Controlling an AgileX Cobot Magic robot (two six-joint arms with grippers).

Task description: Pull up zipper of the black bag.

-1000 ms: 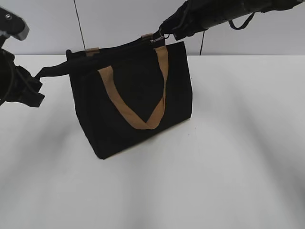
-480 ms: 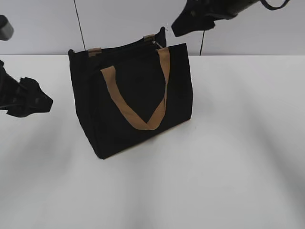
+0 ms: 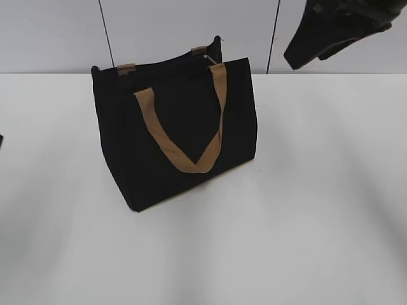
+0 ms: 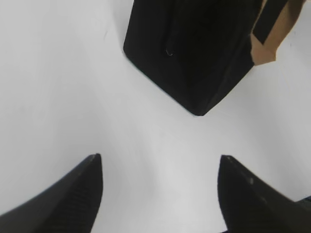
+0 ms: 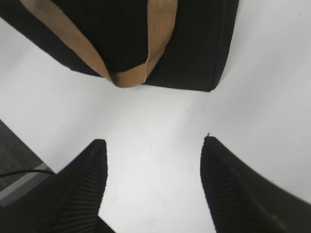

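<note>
My hands are both spread open and empty: left hand [image 4: 160,194] raised off to the left, away from the bag [image 3: 175,136], right hand [image 5: 153,187] high, well clear. The bag stands upright on the bench [image 3: 318,210], zipper [image 3: 208,58] at its top right end. I judge the zip closed; best keep clear without knocking the bag.

Black bag [image 3: 181,136], boxy, upright on white surface [image 3: 305,210]; tan handle hanging down its front. Silvery zipper [image 3: 206,58] at top edge's far end.
</note>
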